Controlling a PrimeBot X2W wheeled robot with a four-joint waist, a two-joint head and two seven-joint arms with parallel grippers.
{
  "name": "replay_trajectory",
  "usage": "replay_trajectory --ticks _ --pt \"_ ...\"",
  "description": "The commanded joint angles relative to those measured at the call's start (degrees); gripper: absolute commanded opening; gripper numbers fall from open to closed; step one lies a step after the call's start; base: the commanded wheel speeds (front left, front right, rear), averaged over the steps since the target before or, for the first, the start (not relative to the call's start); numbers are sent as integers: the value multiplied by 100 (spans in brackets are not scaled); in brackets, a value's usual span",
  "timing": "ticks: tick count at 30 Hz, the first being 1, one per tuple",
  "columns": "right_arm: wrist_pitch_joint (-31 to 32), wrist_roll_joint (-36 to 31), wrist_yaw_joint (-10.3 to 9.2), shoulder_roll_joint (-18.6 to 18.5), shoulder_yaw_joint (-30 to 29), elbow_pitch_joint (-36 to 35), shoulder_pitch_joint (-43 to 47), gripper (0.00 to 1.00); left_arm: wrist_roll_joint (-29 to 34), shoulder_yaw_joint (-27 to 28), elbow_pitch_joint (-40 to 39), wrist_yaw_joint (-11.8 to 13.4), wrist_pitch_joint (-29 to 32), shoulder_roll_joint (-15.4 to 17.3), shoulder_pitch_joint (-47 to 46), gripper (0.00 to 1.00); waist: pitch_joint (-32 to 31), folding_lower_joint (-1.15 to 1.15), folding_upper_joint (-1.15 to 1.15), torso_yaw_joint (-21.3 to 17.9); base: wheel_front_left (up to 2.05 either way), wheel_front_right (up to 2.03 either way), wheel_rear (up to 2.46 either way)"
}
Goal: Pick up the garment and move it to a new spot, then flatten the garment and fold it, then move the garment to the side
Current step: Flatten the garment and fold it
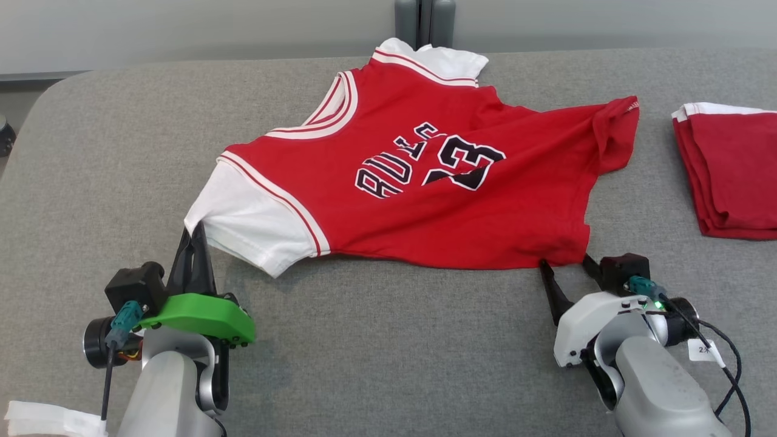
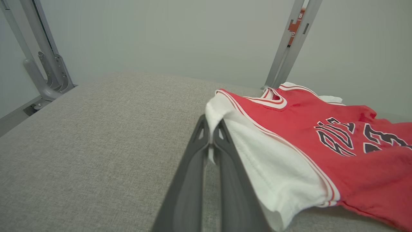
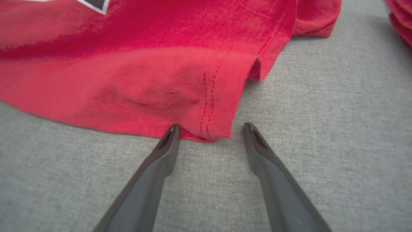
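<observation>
The garment (image 1: 425, 182) is a red jersey with white sleeves and black lettering, spread across the middle of the grey table. My left gripper (image 1: 195, 233) is shut on the edge of its near white sleeve (image 2: 257, 154), and in the left wrist view white cloth sits pinched between the two fingertips of the left gripper (image 2: 210, 124). My right gripper (image 1: 566, 262) stands open at the jersey's near right corner. In the right wrist view the hem corner (image 3: 209, 129) lies just between the spread fingertips of the right gripper (image 3: 210, 128), with the jaws apart.
A second red garment (image 1: 728, 176), folded, lies at the table's right edge. Grey frame posts (image 1: 425, 21) stand behind the table's far edge. A white scrap (image 1: 42, 419) shows at the lower left. Bare grey table (image 1: 388, 352) lies between the two arms.
</observation>
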Motion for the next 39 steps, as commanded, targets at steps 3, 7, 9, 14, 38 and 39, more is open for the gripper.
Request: replay_trajectory --ticks 3,7,9,14,38,39 --pt "-57 -410 -5 -122 91 226 -207 100 -15 -32 4 35 -1 21 -24 0 51 0 0 11 0 0 0" --pt "-92 -751 -5 -184 225 454 -390 100 -9 -62 23 39 -1 21 -73 0 80 0 0 18 0 0 0" --pt "-110 -826 -5 -188 306 556 -444 100 -6 -74 42 34 -1 21 -80 0 75 0 0 24 0 0 0" --pt "-132 -625 -2 -97 596 864 -474 0 -8 -102 123 10 -1 20 -41 0 -4 0 0 21 0 0 0" --pt "1521 3784 -3 -1831 1463 -3596 -291 0 -1317 436 -635 -241 427 24 -589 0 -948 0 0 -646 0 0 0" --pt "1572 3818 -3 -1859 1388 -3726 -342 0 -1380 440 -736 -241 498 24 -660 0 -983 0 0 -662 0 0 0"
